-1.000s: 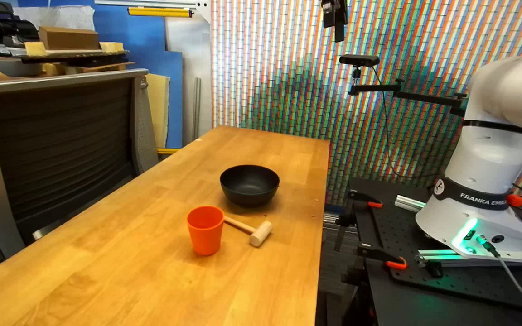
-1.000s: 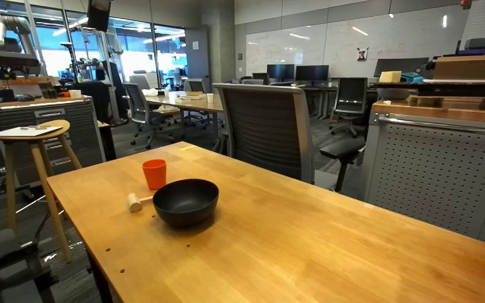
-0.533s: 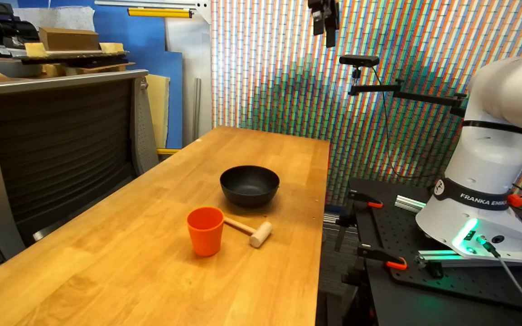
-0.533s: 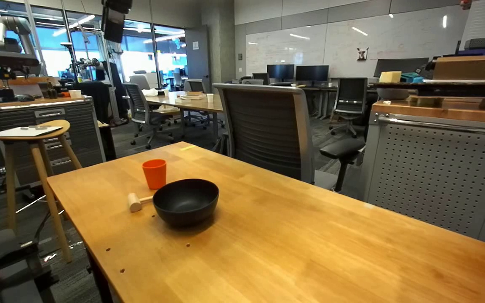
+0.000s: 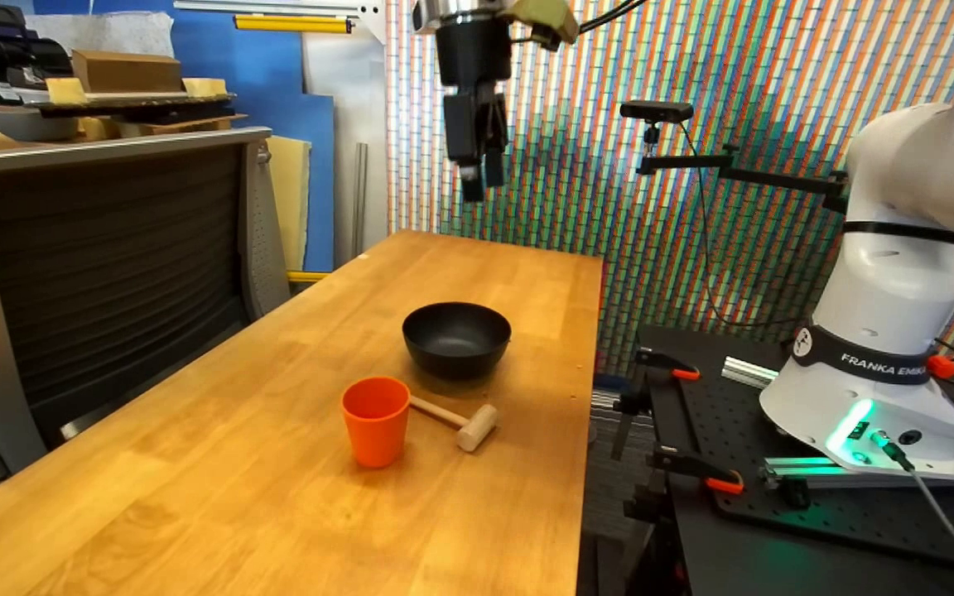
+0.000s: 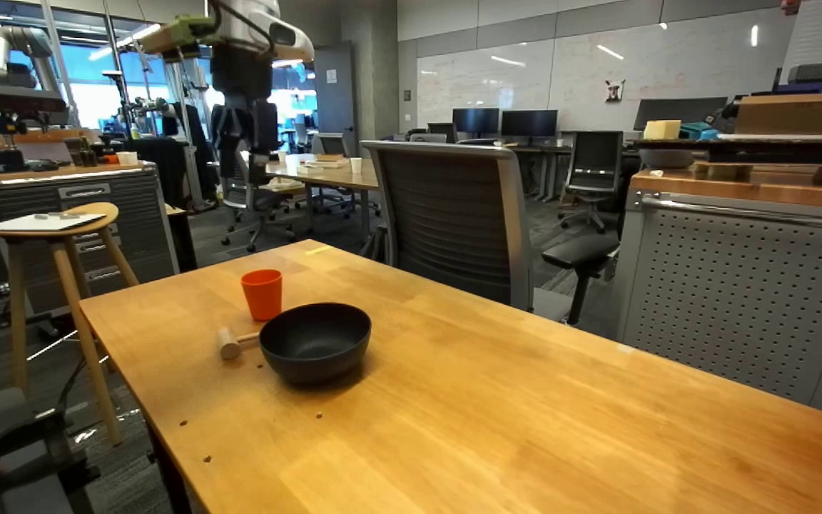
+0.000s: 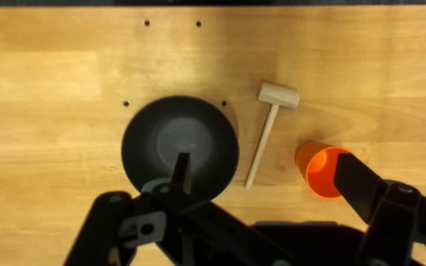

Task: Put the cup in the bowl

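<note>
The orange-red cup stands upright on the wooden table in both exterior views [image 5: 376, 434] [image 6: 262, 296]. In the wrist view the cup [image 7: 320, 173] is at the right, partly hidden by a finger. The black bowl sits close to the cup in both exterior views [image 5: 456, 360] [image 6: 315, 364]. The bowl [image 7: 183, 133] is at the left in the wrist view, with nothing in it. My gripper [image 7: 264, 157] is open and empty, its fingers wide apart. In both exterior views the gripper [image 5: 484, 189] [image 6: 243, 175] hangs high above the table, touching nothing.
A light wooden mallet [image 7: 278, 96] lies between the cup and the bowl; it also shows in both exterior views [image 5: 477, 428] [image 6: 228, 344]. A chair [image 5: 113, 248] stands along the table's far side from the robot base [image 5: 866, 414]. A camera on an arm [image 5: 657, 110] stands near the wall.
My gripper has moved down from the top edge of both exterior views, leftward in an exterior view and rightward in an exterior view. The cup, bowl and mallet have not moved.
</note>
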